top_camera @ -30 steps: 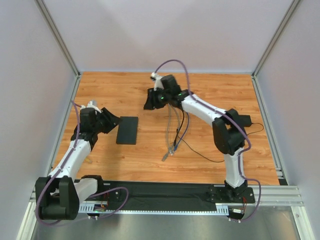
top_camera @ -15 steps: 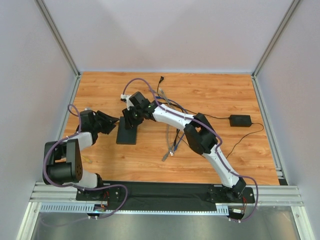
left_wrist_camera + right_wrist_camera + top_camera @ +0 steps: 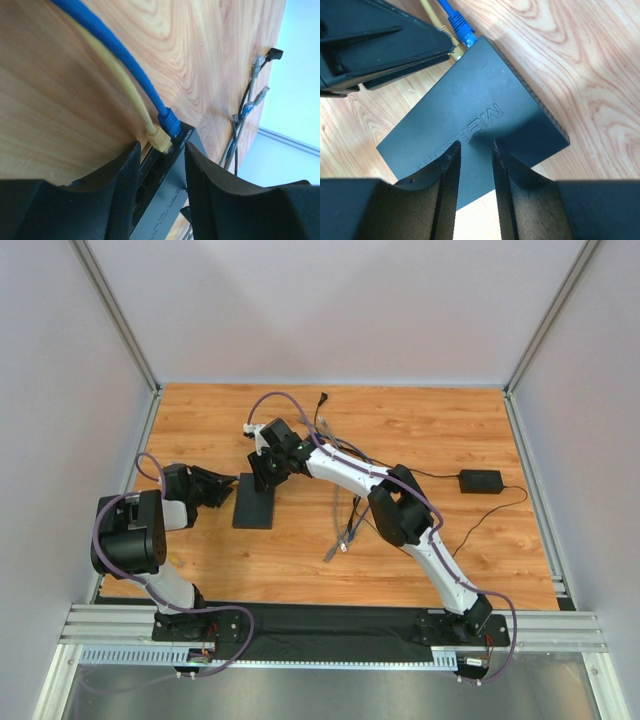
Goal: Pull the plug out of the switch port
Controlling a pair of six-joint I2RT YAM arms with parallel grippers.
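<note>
Left fingers, parted and empty, are flanking the yellow plug, likely stiff and latched, best pinched by its body. Right fingers, narrowly parted, are hovering over the dark switch.

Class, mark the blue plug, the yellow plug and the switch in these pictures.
blue plug (image 3: 168, 121): left wrist view, on its body at the socket.
yellow plug (image 3: 159, 138): left wrist view, on its body beside the blue one.
switch (image 3: 470, 90): right wrist view, on its bare top face.
</note>
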